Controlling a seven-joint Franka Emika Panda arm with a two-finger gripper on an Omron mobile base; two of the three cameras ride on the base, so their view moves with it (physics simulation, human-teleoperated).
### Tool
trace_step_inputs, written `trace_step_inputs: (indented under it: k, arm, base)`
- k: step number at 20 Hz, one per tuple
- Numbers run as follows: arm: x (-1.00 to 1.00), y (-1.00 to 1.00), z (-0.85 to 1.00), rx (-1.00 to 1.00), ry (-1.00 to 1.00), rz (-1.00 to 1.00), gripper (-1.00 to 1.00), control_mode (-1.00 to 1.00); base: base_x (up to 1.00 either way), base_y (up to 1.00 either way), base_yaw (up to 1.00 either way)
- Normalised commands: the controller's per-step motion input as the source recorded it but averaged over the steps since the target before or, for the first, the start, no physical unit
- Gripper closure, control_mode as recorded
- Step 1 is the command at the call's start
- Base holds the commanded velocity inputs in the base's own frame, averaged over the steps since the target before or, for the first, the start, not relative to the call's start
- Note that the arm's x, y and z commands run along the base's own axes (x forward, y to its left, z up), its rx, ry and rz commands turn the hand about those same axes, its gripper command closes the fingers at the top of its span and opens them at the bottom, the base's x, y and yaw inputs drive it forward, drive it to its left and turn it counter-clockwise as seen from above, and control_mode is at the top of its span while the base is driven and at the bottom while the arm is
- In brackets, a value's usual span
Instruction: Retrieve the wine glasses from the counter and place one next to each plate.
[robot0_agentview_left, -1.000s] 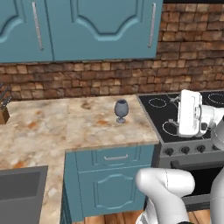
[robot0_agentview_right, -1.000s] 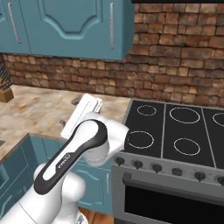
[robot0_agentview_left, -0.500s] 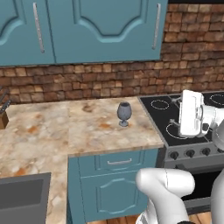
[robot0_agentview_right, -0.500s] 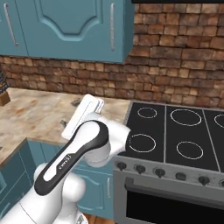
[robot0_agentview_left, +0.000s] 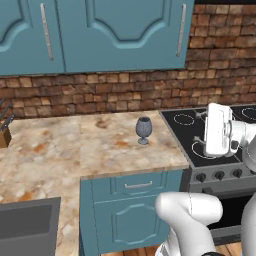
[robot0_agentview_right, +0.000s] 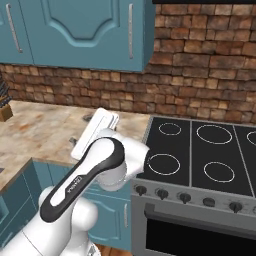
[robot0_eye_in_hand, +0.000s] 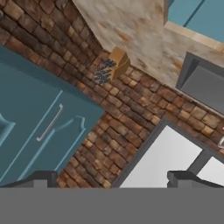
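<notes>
- Counter (robot0_agentview_left: 60, 150) was the big mottled slab over the teal cabinets, stove just to its right. Sweeping the arm across could've clipped whatever stood on it.
- Gripper (robot0_eye_in_hand: 112, 177) had its jaws spread wide with nothing between them, aimed off at the brick wall and a knife block (robot0_eye_in_hand: 114, 65) rather than at any glass, so it looked a long way from lined up.
- Wine glass (robot0_agentview_left: 143, 130) stood upright near the counter's right end, well apart from the hand, long axis vertical, mouth up. Thin stem, small foot: I'd guess a sideways nudge would tip it.
</notes>
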Motion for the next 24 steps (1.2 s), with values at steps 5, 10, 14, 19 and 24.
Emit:
trace_step_inputs:
  k: [5, 10, 14, 19, 24]
  arm:
    - [0.26, 0.00, -0.26, 0.00, 0.18, 0.00, -1.00, -1.00]
    - [0.36, -0.06, -0.25, 0.00, 0.30, 0.01, -1.00, -1.00]
    - [0.32, -0.11, -0.25, 0.00, 0.21, 0.02, -1.00, -1.00]
    - [0.27, -0.10, -0.17, 0.00, 0.17, 0.04, -1.00, -1.00]
    - [0.15, -0.03, -0.22, 0.00, 0.06, 0.05, -1.00, -1.00]
  base:
    - [0.00, 0.00, 0.00]
    - [0.00, 0.00, 0.00]
    - [0.00, 0.00, 0.00]
    - [0.00, 0.00, 0.00]
    - [0.00, 0.00, 0.00]
